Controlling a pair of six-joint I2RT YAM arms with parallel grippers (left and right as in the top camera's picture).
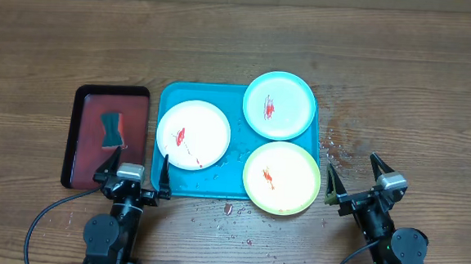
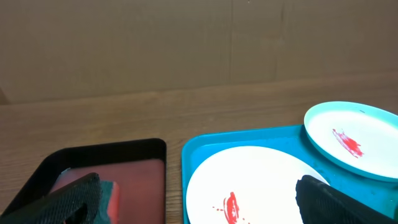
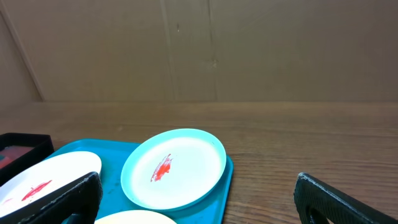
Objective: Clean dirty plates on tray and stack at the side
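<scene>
- While both arms are raised at the near edge of the wood-grained bench [image 1: 241, 34], the left jaws are seen spread wide with nothing between them. The right jaws are equally wide apart and hold nothing.
- A glossy teal tray [image 1: 235, 161] with rounded corners and a raised rim is set ahead of the left jaws and ahead-left of the right jaws.
- A round, shallow white plate [image 1: 193, 134], smeared red, lies flat in the tray just ahead of the left jaws.
- A green-rimmed plate [image 1: 282, 177], also smeared, lies just left of the right jaws, and its edge overhangs the tray's near right corner.
- A blue-rimmed plate [image 1: 280, 106] with a red streak is found farther ahead and left of the right jaws, at the tray's far right corner.
- A black tray [image 1: 86, 98] with a red floor holds a dark, waisted pad [image 1: 113, 130] ahead-left of the left jaws.
- Red specks [image 1: 228, 208] are scattered on the bench between the two jaws.
- Bare wood is left ahead and to the right of the right jaws.
</scene>
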